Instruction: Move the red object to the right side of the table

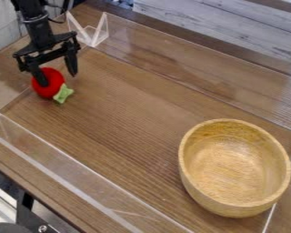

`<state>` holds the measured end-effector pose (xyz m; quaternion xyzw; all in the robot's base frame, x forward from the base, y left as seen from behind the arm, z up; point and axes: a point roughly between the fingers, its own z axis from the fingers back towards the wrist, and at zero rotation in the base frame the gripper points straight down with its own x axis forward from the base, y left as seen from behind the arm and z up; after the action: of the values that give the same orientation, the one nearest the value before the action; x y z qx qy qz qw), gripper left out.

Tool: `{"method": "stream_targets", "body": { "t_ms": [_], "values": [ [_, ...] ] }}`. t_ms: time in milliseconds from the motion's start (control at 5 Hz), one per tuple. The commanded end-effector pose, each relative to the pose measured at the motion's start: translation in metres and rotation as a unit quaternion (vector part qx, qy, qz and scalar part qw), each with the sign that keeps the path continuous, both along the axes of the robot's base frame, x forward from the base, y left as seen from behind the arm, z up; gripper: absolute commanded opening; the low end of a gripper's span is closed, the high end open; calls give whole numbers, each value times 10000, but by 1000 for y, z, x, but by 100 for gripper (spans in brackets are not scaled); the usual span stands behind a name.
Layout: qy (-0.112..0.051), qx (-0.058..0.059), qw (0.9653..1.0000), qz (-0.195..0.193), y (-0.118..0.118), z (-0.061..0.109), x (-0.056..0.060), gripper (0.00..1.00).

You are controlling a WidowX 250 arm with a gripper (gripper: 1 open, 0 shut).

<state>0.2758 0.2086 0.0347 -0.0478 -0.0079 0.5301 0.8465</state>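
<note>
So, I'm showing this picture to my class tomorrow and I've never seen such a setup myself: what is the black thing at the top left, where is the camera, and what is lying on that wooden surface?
The black thing is the end of a robot arm, and its two-fingered claw is called a gripper. It points down and its jaws stand open, one on each side of the red object, a small strawberry-like toy with a green leafy tip. Nothing is held yet; whether the fingers touch the toy cannot be told.

There is only one picture, taken by a camera looking down at an angle from the front of the table, a brown wood-grain top edged with low clear walls. Near the right front corner stands a round wooden bowl, empty. The toy lies at the far left, well apart from the bowl.
</note>
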Motion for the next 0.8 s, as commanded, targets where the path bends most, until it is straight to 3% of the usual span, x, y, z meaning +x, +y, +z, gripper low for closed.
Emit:
{"method": "stream_targets", "body": {
  "t_ms": [0, 200, 600],
  "values": [
    [-283, 362, 9980, -432, 3, 20, 4, 100],
    [-260, 370, 9984, -344, 5, 13, 7, 0],
    [-392, 99, 9990, -190, -4, 56, 20, 0]
  ]
}}
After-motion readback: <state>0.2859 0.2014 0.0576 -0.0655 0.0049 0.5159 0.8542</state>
